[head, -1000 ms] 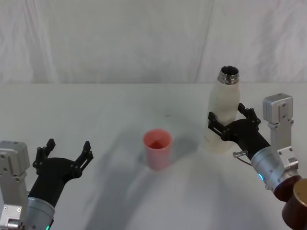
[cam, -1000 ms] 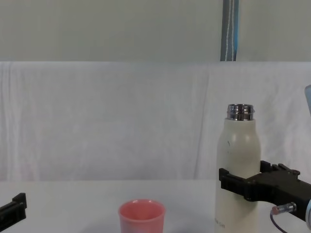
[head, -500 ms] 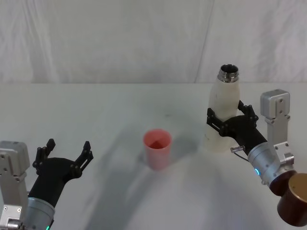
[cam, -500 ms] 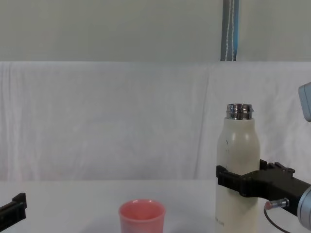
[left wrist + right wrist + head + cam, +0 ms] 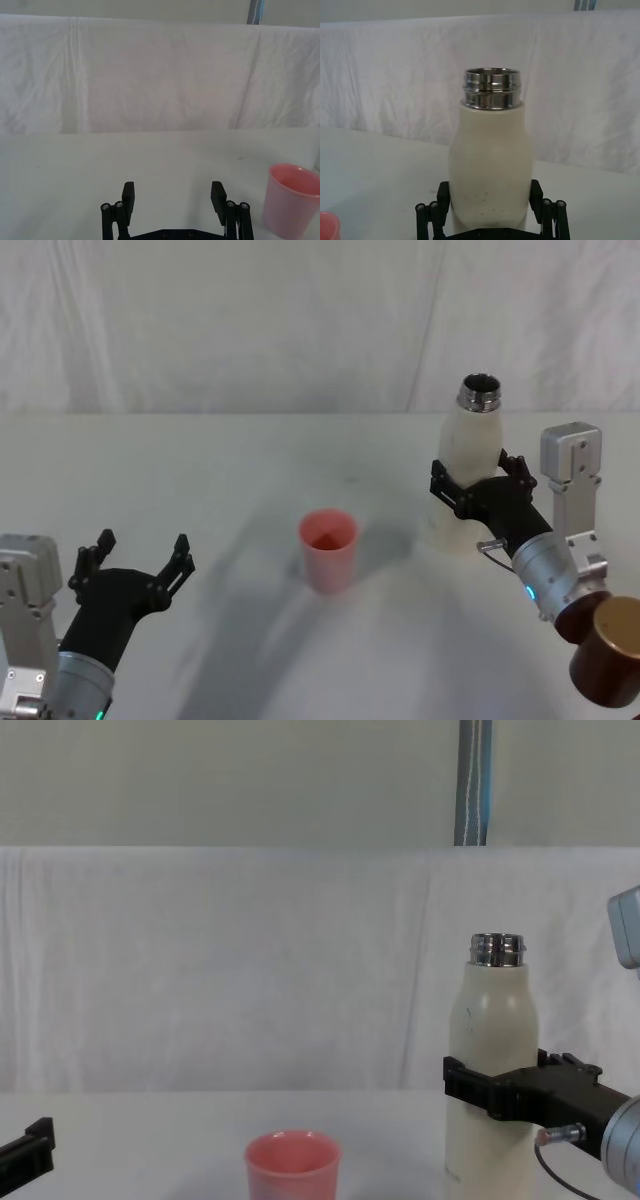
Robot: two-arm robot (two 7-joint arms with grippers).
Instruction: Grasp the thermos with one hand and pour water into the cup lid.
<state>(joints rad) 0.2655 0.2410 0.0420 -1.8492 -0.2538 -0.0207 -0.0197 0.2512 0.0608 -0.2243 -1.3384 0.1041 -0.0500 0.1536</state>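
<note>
Nearest, left pincer (image 5: 135, 562) parked wide open, holding nothing. Farther, pink cup lid (image 5: 327, 549) at mid counter (image 5: 230, 470). Farthest, right pincer (image 5: 473, 487) open around upright thermos (image 5: 465, 470); cup lying to its left for tilting.

The surface (image 5: 220, 470) was a plain white top that ran back to a wrinkled white cloth backdrop (image 5: 250, 320) along its far edge. Two things stood upright on it. The pink cup lid (image 5: 327, 549) sat near the middle, mouth up. The cream-white thermos (image 5: 463, 472) stood to the right of it and a little farther back, well apart from the cup, its steel neck uncapped.
</note>
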